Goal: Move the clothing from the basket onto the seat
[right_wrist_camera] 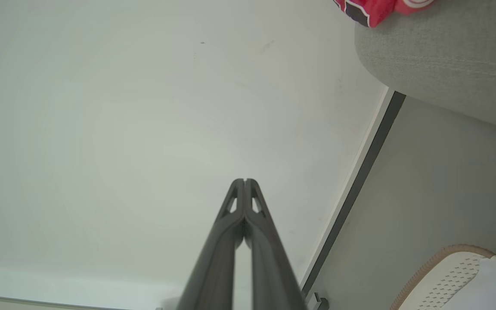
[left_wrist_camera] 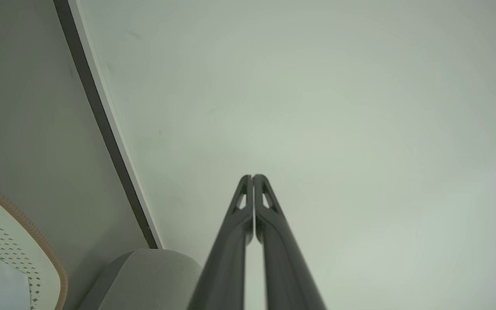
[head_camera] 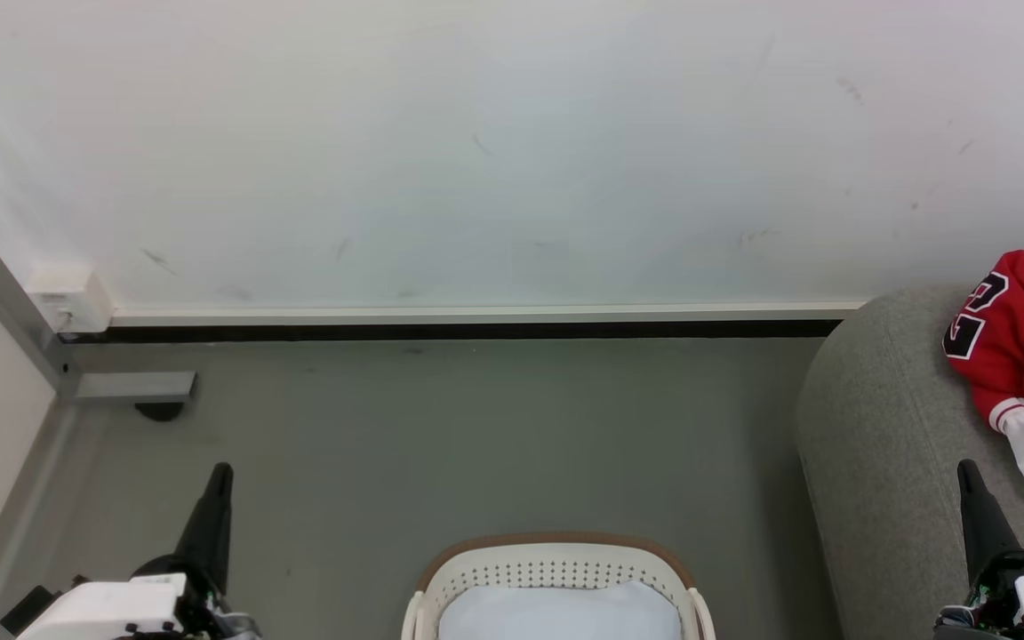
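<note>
- Head view, left: left gripper (head_camera: 220,471) sits low, its closure unclear from here. The left wrist view shows its fingers pressed together, empty.
- Middle: basket (head_camera: 556,544) holds a pale cloth (head_camera: 556,613); I judge this should be left alone.
- Right: clothing (head_camera: 1023,338) lies on the seat (head_camera: 885,462). Right gripper (head_camera: 967,471) is closed on nothing; best to keep both arms clear.
</note>
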